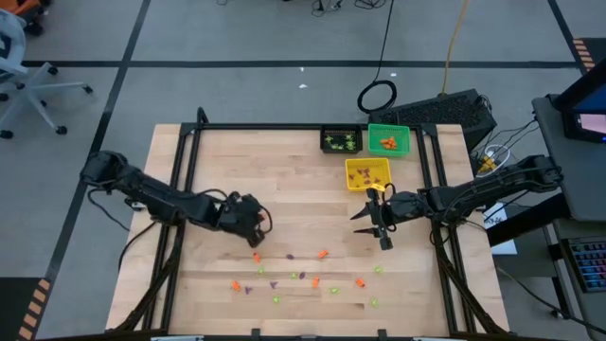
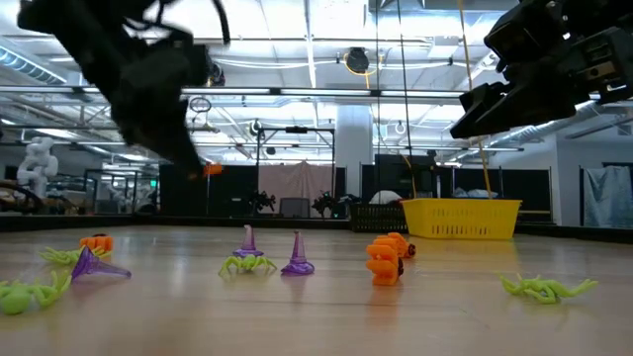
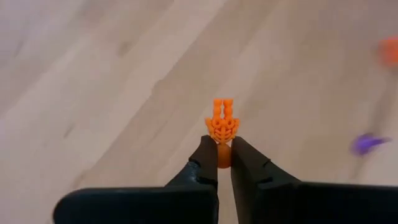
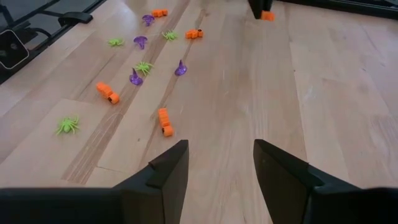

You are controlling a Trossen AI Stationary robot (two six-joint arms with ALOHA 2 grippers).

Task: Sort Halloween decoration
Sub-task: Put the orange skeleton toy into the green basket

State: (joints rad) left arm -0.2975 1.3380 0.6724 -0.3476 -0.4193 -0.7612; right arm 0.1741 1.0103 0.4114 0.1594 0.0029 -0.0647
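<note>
Tiny orange, purple and light-green trinkets [image 1: 294,275] lie scattered on the wooden table's near half; the low view shows them as spiders, cones and orange figures [image 2: 384,262]. My left gripper [image 1: 258,225] hovers left of centre, above the table, shut on one orange skeleton-like trinket [image 3: 222,121]. My right gripper [image 4: 217,152] is open and empty, raised over bare wood right of centre [image 1: 379,220], just on the near side of the yellow bin. The nearest orange piece [image 4: 165,121] lies ahead of its fingers. My left gripper pinches the orange trinket by its lower end [image 3: 223,154], between the free ends of the two fingers [image 3: 207,158]. Most of the piece sticks out beyond the fingertips. It is lifted clear of the table, as the low view shows [image 2: 211,169].
Three square bins stand at the far right of the table: black [image 1: 341,140] with light-green pieces, green [image 1: 389,139] with orange pieces, yellow [image 1: 367,172] with purple pieces. Black frame rails [image 1: 189,152] run along the table's sides. Bare wood lies between the two grippers.
</note>
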